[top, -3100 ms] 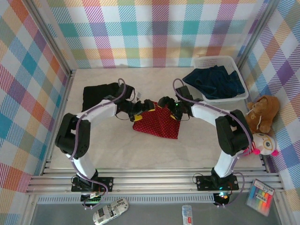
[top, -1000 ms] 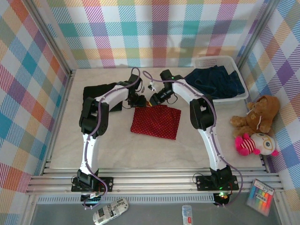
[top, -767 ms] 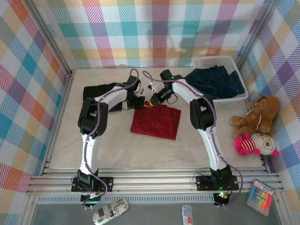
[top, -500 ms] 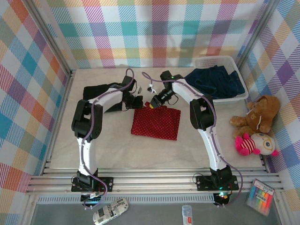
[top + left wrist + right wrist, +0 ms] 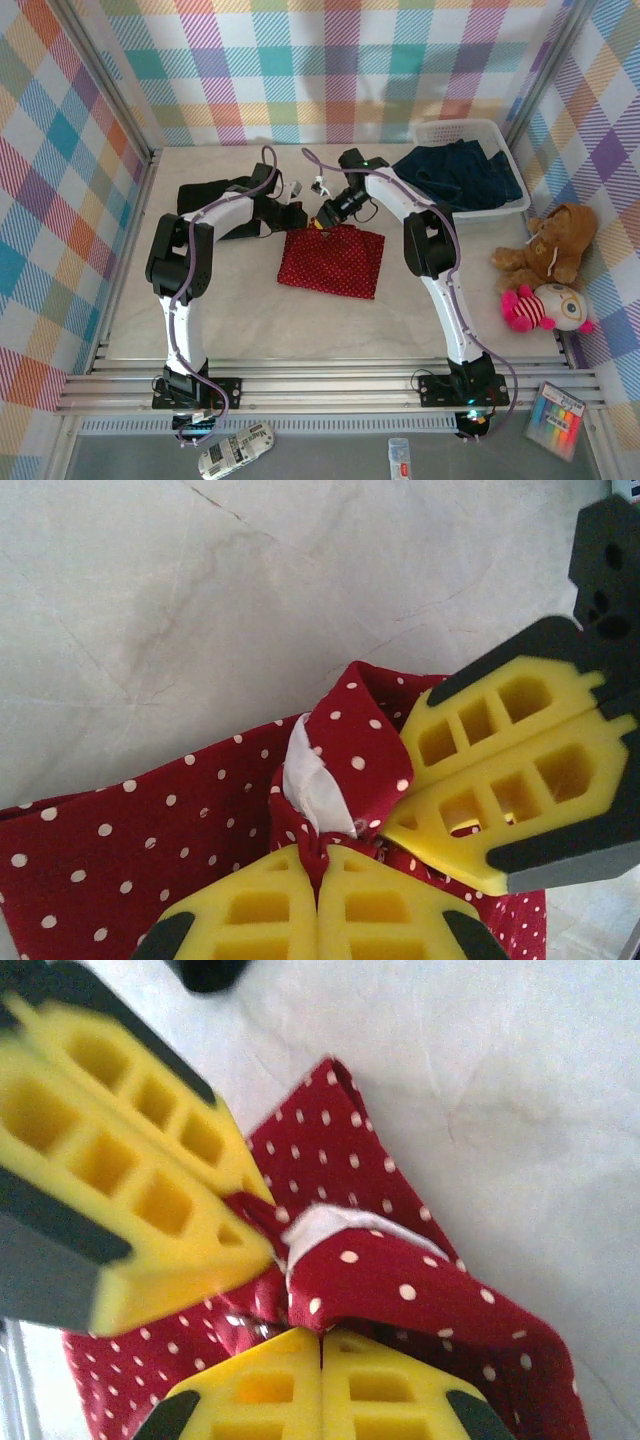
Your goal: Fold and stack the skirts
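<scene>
pinching the far edge of the red dotted skirt (image 5: pixel 332 262), the left gripper (image 5: pixel 318 868) and the right gripper (image 5: pixel 322 1340) are each clamped on its cloth; the skirt is spread mid-table. the black skirt (image 5: pixel 213 196) is laid far left, the denim skirts (image 5: pixel 460 175) are heaped in the basket (image 5: pixel 470 127), so most folding is judged undone

White mesh basket (image 5: pixel 456 126) at far right corner of pale table (image 5: pixel 300 315). Brown teddy bear (image 5: pixel 556 243) by right wall. Pink-and-white plush toy (image 5: pixel 547 308) just nearer than bear. Along near ledge: coloured pen pack (image 5: pixel 559 420) right, small white tube (image 5: pixel 399 460) middle, printed white packet (image 5: pixel 236 449) left. Plaid walls (image 5: pixel 330 70) all round.
</scene>
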Motion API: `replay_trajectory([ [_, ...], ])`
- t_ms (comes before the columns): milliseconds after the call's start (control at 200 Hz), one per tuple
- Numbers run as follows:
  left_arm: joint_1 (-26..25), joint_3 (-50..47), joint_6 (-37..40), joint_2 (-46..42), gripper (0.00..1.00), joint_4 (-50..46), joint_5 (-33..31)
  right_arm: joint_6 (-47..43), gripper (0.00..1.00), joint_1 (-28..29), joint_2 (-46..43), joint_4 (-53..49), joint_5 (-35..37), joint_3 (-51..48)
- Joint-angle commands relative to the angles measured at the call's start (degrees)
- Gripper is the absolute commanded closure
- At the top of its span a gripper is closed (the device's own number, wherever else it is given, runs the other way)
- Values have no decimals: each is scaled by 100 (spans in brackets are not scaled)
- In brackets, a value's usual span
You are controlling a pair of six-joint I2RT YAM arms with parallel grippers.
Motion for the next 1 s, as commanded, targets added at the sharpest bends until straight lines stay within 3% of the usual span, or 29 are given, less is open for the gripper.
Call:
replay_trajectory([
  [0, 40, -77, 192, -216, 100, 39, 114, 343, 100, 76, 108, 375, -570, 317],
  [110, 99, -7, 64, -220, 100, 96, 130, -393, 100, 272, 329, -268, -546, 291],
  [415, 189, -109, -102, -251, 100, 278, 312, -1068, 100, 260, 410, -1195, 173, 84],
  [485, 233, -195, -200, -293, 92, 333, 254, -1066, 100, 191, 226, -1138, 266, -37],
  [525, 271, -267, -295, -353, 79, 376, 211, -958, 100, 121, 82, -1050, 215, -107],
  [560, 298, -341, -380, -440, 69, 407, 178, -783, 93, 48, -82, -924, 104, -188],
  [680, 336, -733, -503, -901, 48, 465, -97, -121, 73, -153, -1061, 132, -200, -1127],
  [800, 339, -1160, -399, -1334, 16, 290, -488, 541, 58, -227, -2104, 1322, -23, -2441],
  [850, 339, -1304, -272, -1389, 12, 126, -597, 910, 49, -247, -2500, 1783, 154, -2951],
  [945, 317, -1406, -22, -1245, 13, -234, -572, 1846, 26, -249, -3125, 2570, 579, -3824],
  [955, 307, -1409, 0, -1221, 13, -268, -563, 2052, 20, -248, -3212, 2705, 636, -3941],
  [995, 267, -1412, 75, -1110, 15, -356, -509, 2532, 14, -249, -3392, 2979, 733, -4226],
])
